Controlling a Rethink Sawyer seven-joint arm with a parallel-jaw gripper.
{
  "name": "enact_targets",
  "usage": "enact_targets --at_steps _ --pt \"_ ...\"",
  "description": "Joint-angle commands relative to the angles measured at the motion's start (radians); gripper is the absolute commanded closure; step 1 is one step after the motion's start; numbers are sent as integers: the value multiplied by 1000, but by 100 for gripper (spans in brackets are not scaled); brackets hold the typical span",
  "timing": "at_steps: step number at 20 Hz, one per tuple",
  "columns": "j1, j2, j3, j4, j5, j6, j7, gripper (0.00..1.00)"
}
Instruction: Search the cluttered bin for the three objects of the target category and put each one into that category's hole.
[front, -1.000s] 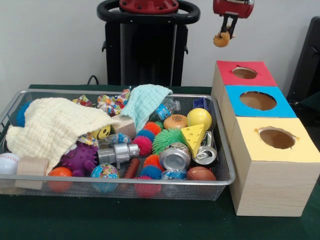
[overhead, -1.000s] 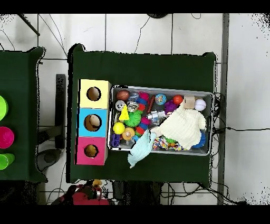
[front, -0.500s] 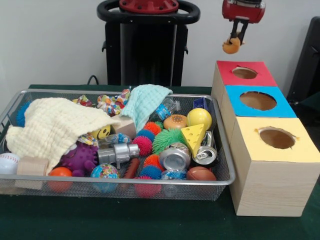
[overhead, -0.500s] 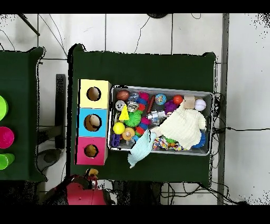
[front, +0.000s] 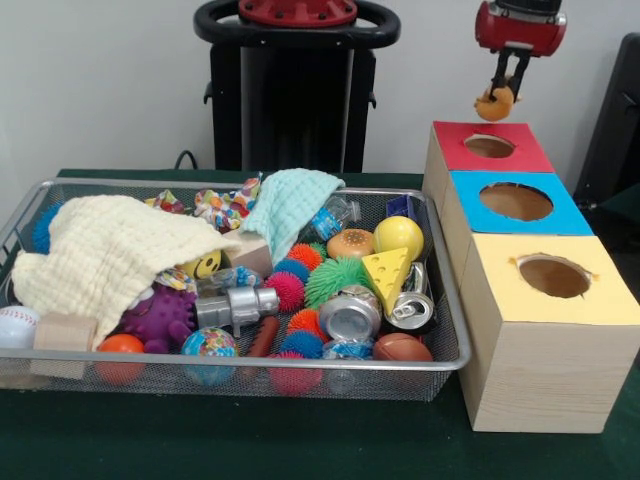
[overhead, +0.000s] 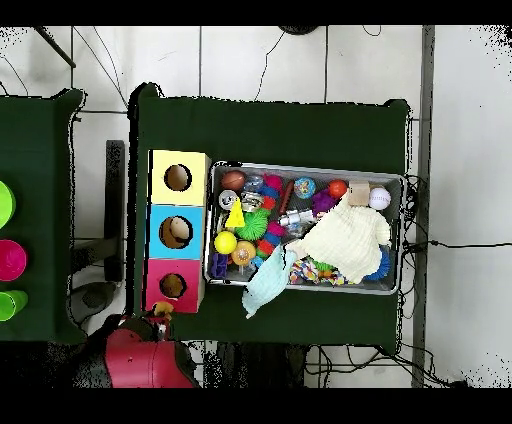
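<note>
The wire mesh bin (front: 20, 205) sits on the green table, full of toys, cans and two cloths; it also shows in the overhead view (overhead: 400, 180). The red-faced hole (front: 489, 146) is the farthest of three on the wooden box, and it shows in the overhead view (overhead: 173, 286) too. My gripper (front: 497, 98) hangs just above and behind that hole, shut on a small orange-brown toy (front: 492, 104). In the overhead view the gripper (overhead: 158, 312) is just below the red face.
The blue-faced hole (front: 516, 201) and the yellow-faced hole (front: 553, 275) lie nearer the camera on the same box. In the bin lie a cheese wedge (front: 387, 271), a yellow ball (front: 399, 236), a burger toy (front: 350, 243), cans (front: 349, 313) and a cream cloth (front: 105, 255).
My gripper has moved right in the front view with the orange-brown toy, from left of the red-faced hole to just above it. The bin's contents have not moved.
</note>
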Motion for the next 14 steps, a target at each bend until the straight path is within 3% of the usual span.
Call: enact_targets --at_steps 1,14 --pt "-1 55 -16 -129 64 107 247 100" --pt "-7 89 -42 -159 69 94 213 100"
